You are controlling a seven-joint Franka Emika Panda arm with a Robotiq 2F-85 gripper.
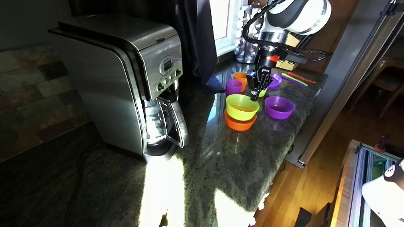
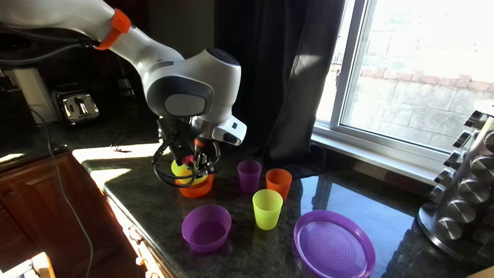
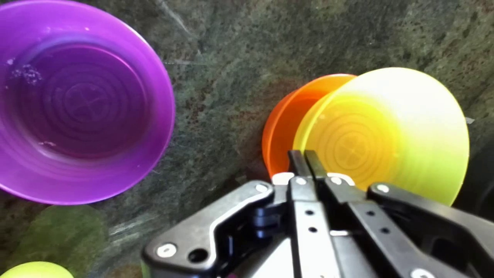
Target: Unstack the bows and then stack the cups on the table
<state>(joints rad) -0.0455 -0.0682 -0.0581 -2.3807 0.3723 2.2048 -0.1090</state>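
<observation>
One lime-green bowl [image 3: 382, 131] at the gripper [image 3: 304, 154]. Which way does it point?

Mouth up, base down. Round and wider than tall, so its upright axis is the short one. Slight tilt — can't tell.

Fingers [image 3: 298, 164]?

Nearly together, pinching its rim at the left side, per wrist view.

Location?

Over the orange bowl [image 1: 239, 125], off-centre: a crescent of orange shows at left in the wrist view. Can't tell if the two touch.

Orange?

Mouth up, on the table [image 1: 240, 154].

Purple bowl [image 2: 206, 227]?

Also mouth up on the table, apart from that pair.

Anything tall?

Purple cup [image 2: 249, 177], orange cup [image 2: 279, 180], lime-green cup [image 2: 267, 209] — each upright, mouth up, long axis vertical, standing singly. In an exterior view lime-green overlaps orange; contact unclear.

Else?

Purple plate [image 2: 335, 243] lies flat near the lime-green cup. Coffee maker [image 1: 123, 82] stands apart from the bowls.
</observation>
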